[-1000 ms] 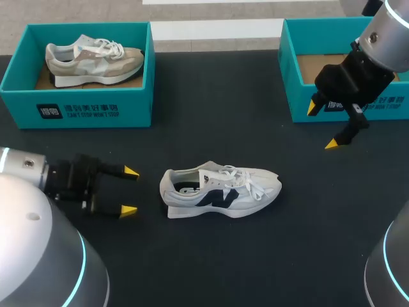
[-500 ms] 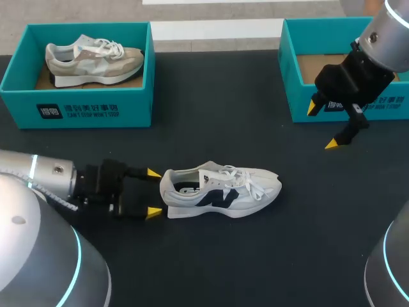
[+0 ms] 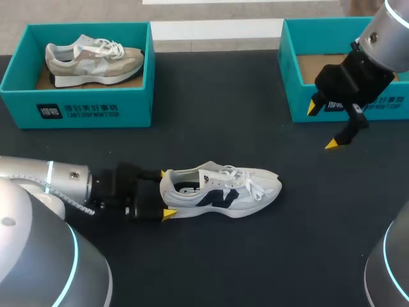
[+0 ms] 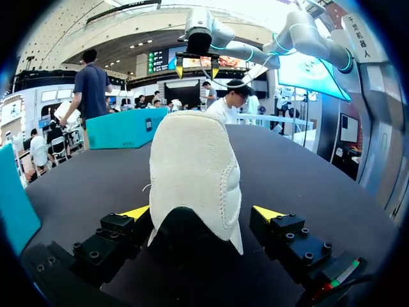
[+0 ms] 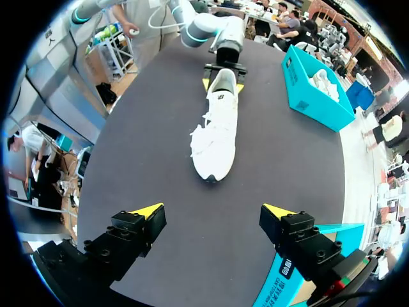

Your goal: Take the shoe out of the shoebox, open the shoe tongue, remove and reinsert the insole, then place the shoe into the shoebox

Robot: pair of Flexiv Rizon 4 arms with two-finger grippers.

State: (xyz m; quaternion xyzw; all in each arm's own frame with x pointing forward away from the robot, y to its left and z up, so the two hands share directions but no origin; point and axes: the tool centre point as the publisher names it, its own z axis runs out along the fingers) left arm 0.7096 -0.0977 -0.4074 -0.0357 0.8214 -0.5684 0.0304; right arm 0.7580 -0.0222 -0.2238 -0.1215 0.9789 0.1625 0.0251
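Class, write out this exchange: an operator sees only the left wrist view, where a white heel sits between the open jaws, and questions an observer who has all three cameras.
Operator: I see only a heel. How does the shoe lie?
Observer: The white shoe stands on its sole on the table, with its laces over the tongue and its toe toward the robot's right.
Operator: There is a teal box far ahead of the jaws. Is anything in it?
Observer: The floor of the right-hand box is bare cardboard where it shows. Part of it is hidden.
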